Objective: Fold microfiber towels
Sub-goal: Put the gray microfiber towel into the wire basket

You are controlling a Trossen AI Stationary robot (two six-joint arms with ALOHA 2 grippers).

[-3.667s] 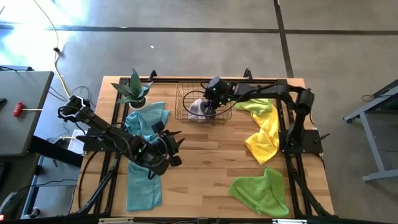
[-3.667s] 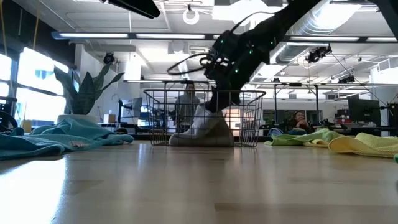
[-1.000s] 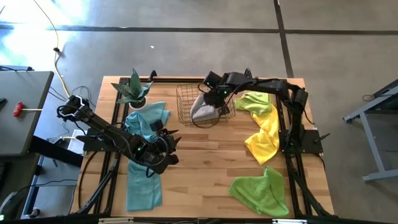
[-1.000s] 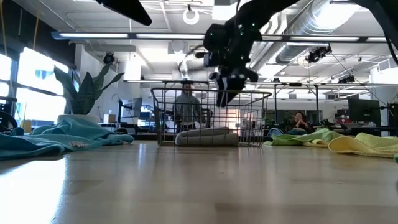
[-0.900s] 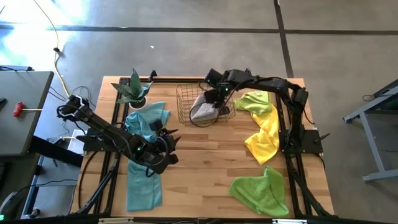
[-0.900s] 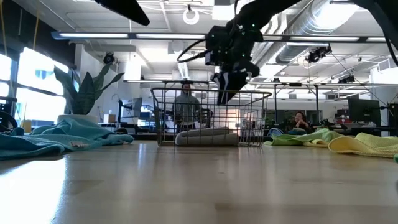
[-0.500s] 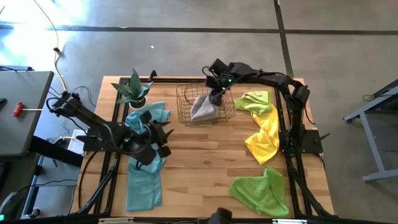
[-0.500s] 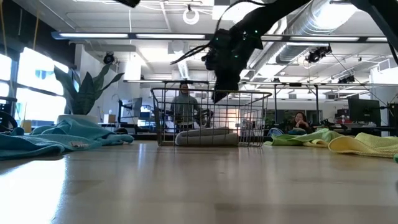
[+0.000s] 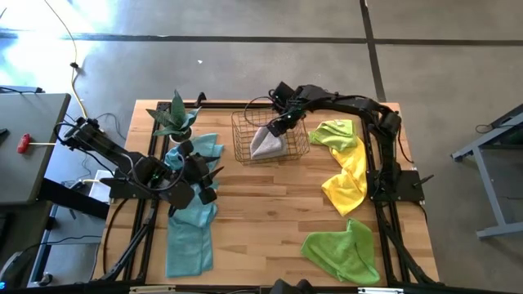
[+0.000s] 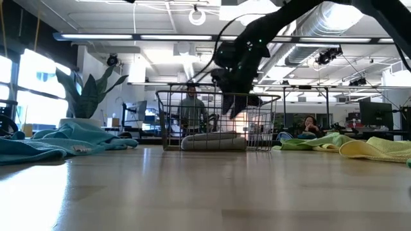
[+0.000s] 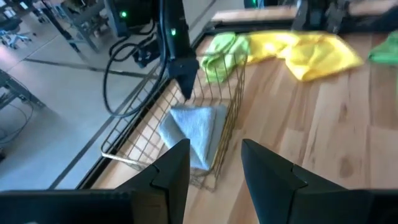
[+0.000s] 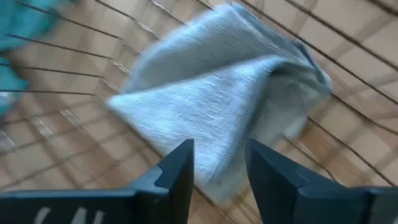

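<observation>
The right gripper [image 9: 278,124] is now down in the wire basket [image 9: 245,131]. The grey towel [image 9: 266,144] lies flat inside. The left gripper [image 9: 204,175] is nearer the plant [image 9: 174,116]

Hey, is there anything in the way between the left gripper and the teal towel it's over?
Nothing visible blocks it. The left gripper, fingers open, hovers directly over the teal towel on the table's left side. The potted plant stands beyond the towel's far end, clear of the gripper.
</observation>
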